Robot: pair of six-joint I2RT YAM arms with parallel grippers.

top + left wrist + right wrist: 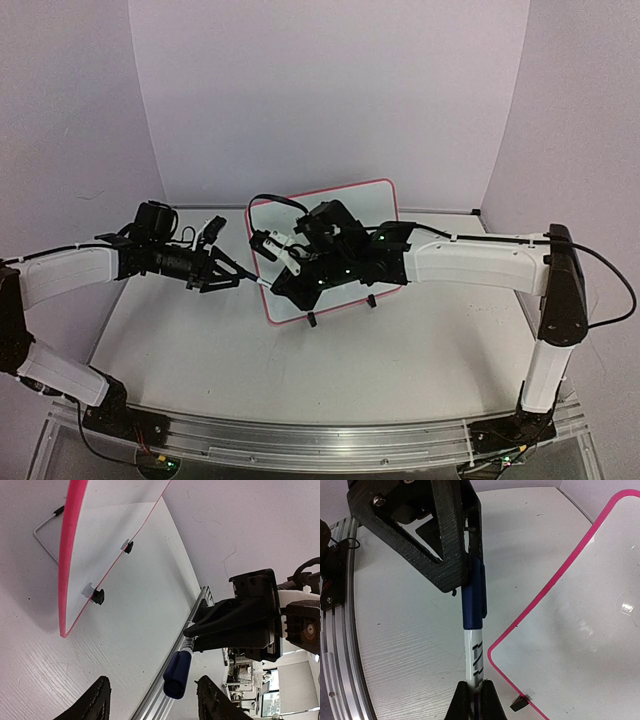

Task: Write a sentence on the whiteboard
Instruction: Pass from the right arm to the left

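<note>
Clamped together on the white barrel of the marker (474, 655), the right end effector (476, 692) holds it level above the counter (420, 340), blue cap (474, 600) pointing away toward the other arm. The left end effector (154, 692) meets it from the opposite side. Its jaws stand apart, one on either side of the cap, and the left wrist view shows a gap between each finger and the cap. In the right wrist view one black finger lies right along the cap, but I cannot tell whether it touches.

The whiteboard (360, 205) stands toward the back of the counter, near the middle, propped up on two black clip feet (98, 596), its pink frame running round a white face. A thin wire loop (42, 535) shows behind its edge in the left wrist view. From above, the right arm reaches across in front of the board and hides much of its lower half. The marker sits just off the board's lower left corner, close to the frame but apart from it.

An aluminium rail (330, 435) runs along the near edge of the counter, with both arm bases on it.
</note>
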